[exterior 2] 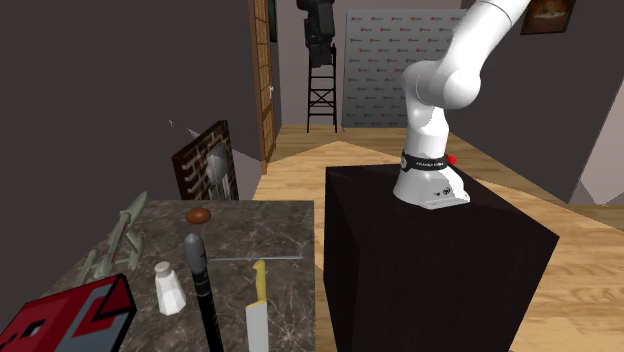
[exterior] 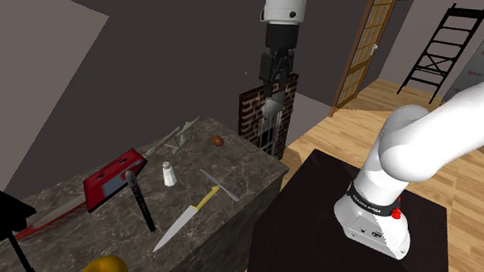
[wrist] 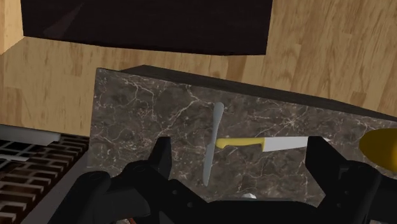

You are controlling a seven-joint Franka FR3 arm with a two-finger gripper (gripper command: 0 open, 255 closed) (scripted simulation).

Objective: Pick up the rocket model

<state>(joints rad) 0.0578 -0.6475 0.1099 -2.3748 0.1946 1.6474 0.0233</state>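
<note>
Shoulder view: rocket model (exterior: 176, 137); wrist view: yellow knife (wrist: 273, 145) & spread gripper (wrist: 238, 146)

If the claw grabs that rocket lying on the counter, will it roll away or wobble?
The rocket model lies down with its fins sticking out, so it probably won't roll far. It's long and thin, so if it's gripped near one end it may tip. Its slim fins look like they could snap.

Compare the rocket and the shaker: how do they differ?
The rocket is greyish, long and slim; the shaker is white and short. The rocket lies on its side, while the shaker stands upright. Both rest on the dark marble counter, apart from each other.
</note>
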